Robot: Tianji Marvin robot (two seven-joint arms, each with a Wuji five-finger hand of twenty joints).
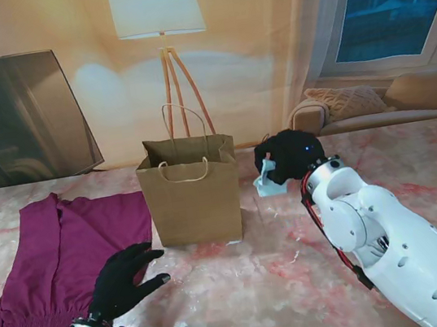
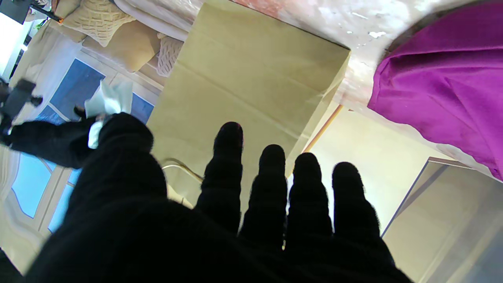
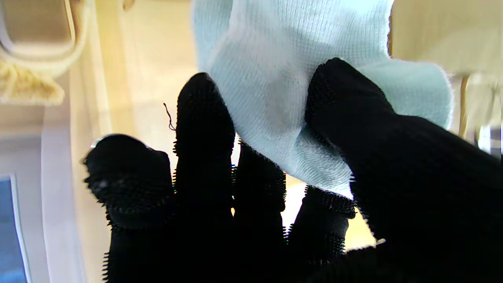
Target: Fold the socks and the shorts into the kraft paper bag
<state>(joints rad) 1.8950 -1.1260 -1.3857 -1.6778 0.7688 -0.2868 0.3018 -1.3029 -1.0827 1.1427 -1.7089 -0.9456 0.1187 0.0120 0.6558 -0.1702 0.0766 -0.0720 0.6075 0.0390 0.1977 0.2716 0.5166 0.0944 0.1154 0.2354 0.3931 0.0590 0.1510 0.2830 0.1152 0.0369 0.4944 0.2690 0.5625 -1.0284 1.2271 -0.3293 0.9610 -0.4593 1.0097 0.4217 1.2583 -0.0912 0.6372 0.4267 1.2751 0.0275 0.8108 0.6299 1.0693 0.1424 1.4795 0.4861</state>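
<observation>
Two hands in view. Right hand (image 1: 285,156) pinches a pale blue sock (image 1: 267,182) between thumb and fingers, raised just right of the paper bag (image 1: 192,200). Bag stands upright, mouth open, mid-table (image 1: 270,287). Left hand (image 1: 124,279) holds nothing, fingers spread, near the bag's front. Purple shorts (image 1: 60,257) lie flat on the left, beside the bag.
</observation>
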